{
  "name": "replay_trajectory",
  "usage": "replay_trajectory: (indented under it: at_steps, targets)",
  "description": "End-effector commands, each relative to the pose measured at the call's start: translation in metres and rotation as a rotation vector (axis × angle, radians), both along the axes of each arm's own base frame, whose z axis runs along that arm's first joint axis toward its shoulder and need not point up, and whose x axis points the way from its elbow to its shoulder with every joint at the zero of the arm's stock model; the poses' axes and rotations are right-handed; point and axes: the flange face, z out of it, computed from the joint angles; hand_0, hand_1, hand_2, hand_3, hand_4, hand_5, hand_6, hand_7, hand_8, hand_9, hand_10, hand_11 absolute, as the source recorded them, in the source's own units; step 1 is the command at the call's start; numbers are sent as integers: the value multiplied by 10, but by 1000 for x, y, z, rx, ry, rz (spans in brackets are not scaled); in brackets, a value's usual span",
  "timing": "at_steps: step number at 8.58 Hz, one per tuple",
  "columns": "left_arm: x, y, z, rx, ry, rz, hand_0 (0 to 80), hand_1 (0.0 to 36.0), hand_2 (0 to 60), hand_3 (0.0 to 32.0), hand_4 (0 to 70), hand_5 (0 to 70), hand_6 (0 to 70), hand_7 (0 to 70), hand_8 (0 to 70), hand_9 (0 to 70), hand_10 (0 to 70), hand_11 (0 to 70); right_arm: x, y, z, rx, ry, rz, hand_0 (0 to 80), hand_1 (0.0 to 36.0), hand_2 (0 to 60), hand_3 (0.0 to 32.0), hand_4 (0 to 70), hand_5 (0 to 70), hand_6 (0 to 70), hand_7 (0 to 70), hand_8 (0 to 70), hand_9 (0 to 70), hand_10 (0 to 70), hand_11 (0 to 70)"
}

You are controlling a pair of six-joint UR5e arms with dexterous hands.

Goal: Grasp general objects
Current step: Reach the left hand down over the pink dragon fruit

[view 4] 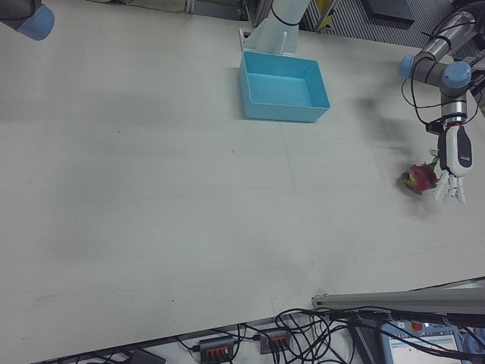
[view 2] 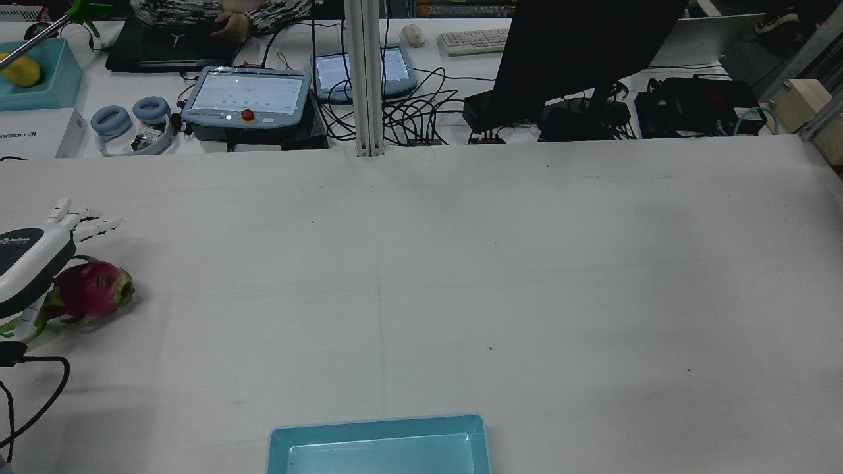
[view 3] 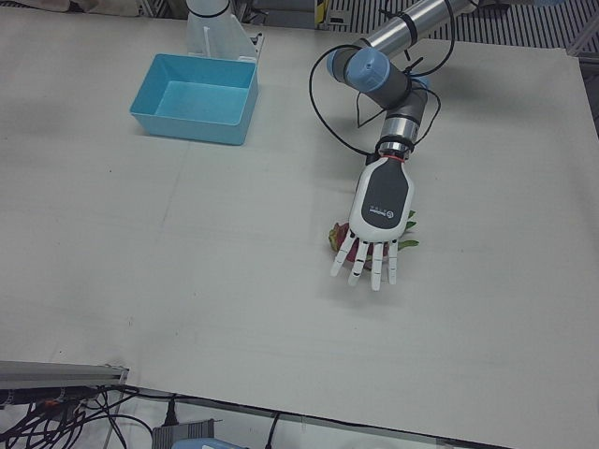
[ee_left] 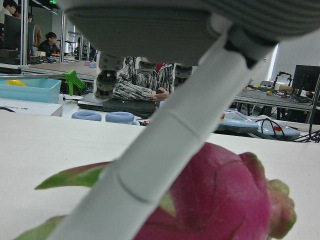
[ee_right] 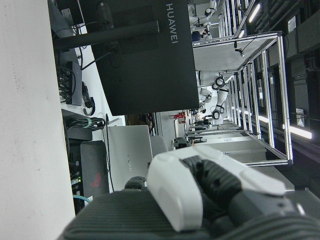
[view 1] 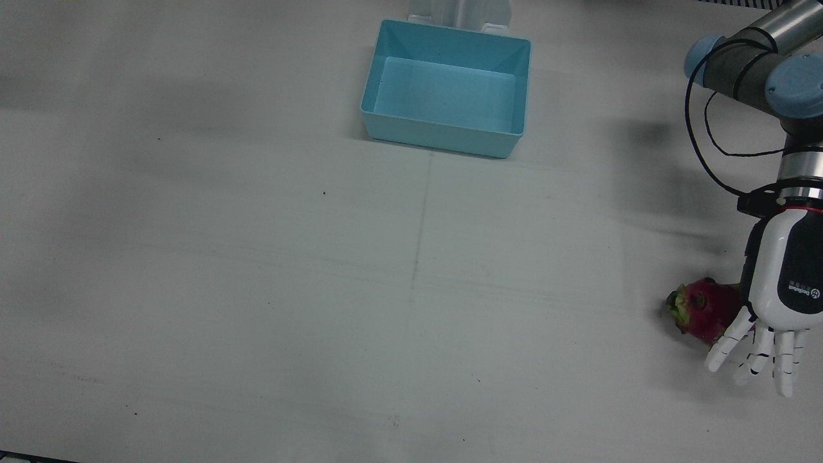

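A pink dragon fruit [view 1: 701, 312] with green tips lies on the white table near the robot's left edge. It also shows in the rear view [view 2: 92, 288], the left-front view [view 3: 333, 236] and the right-front view [view 4: 417, 179]. My left hand [view 1: 781, 308] hovers palm-down just over and beside it, open, with its fingers [view 1: 759, 350] stretched out past the fruit. In the left hand view the fruit [ee_left: 225, 195] fills the bottom of the picture, with one finger [ee_left: 165, 150] slanting across it. Only part of my right hand [ee_right: 200, 192] shows, in its own view, held up off the table.
A light blue bin [view 1: 443, 137] stands empty at the table's middle, close to the robot's pedestals, also seen in the left-front view [view 3: 187, 128]. Beyond the table's far edge are a teach pendant [view 2: 247, 99], cables and a monitor [view 2: 579, 46].
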Motion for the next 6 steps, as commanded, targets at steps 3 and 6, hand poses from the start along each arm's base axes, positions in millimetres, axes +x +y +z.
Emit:
replay_trajectory:
  at_steps: [3,6]
  targets:
    - [28,11,10,-5,-8,21,800,360,600,122,0,256,0,284,0,42,0,0,0,0,0,0,0,0,0,0,0,0,0,0,0,0,0,0,0,0]
    - [42,2,13,-10,-16,18,800,360,600,126,1,187,0,309,0,47,0,0,0,0,0,0,0,0,0,0,0,0,0,0,0,0,0,0,0,0]
